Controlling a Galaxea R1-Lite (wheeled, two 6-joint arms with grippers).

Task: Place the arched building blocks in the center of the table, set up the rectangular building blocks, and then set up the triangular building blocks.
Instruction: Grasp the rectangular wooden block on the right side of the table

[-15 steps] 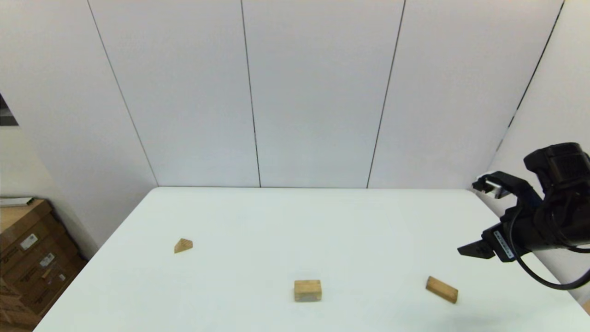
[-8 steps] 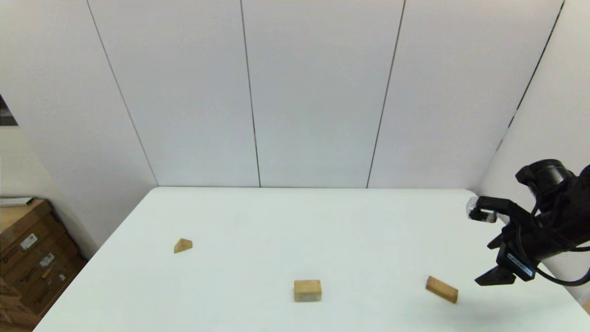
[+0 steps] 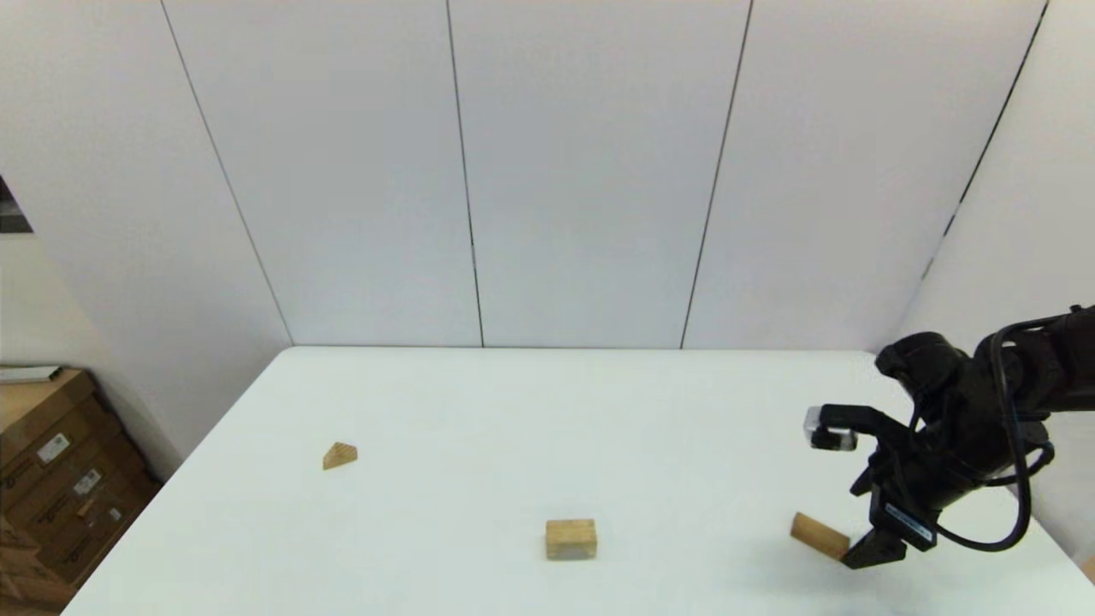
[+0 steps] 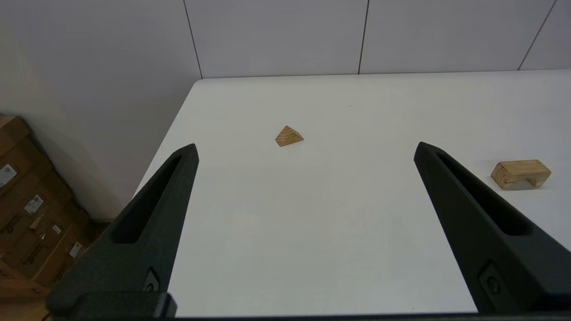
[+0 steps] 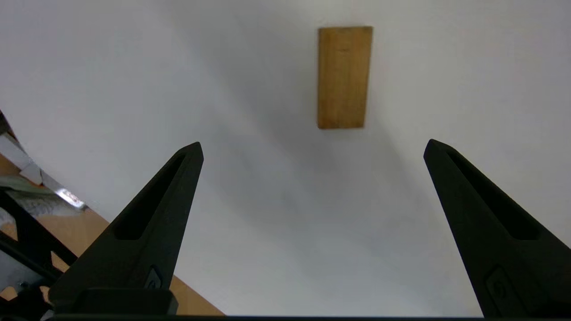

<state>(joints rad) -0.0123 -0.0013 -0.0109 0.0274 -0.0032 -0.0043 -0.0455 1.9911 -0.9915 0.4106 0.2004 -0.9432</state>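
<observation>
On the white table (image 3: 479,411) the arched block (image 3: 571,539) lies near the front middle and shows its scooped side in the left wrist view (image 4: 520,173). At the front right lies the flat rectangular slab (image 3: 819,536). The small triangular wedge (image 3: 340,455) rests far to the left. My right gripper (image 3: 866,554) points down just right of the slab, above the table. In its own view it is open (image 5: 312,147), with the slab (image 5: 344,76) ahead of the fingertips and apart from them. My left gripper (image 4: 305,149) is open and empty, with the wedge (image 4: 289,136) ahead.
Cardboard boxes (image 3: 51,488) stand on the floor left of the table. A panelled wall (image 3: 582,171) rises behind it. The table's front edge and a frame below it (image 5: 40,209) lie close behind my right gripper.
My right arm has swung down and to the left, from above the table's right edge to just beside the rectangular slab. The blocks have not moved.
</observation>
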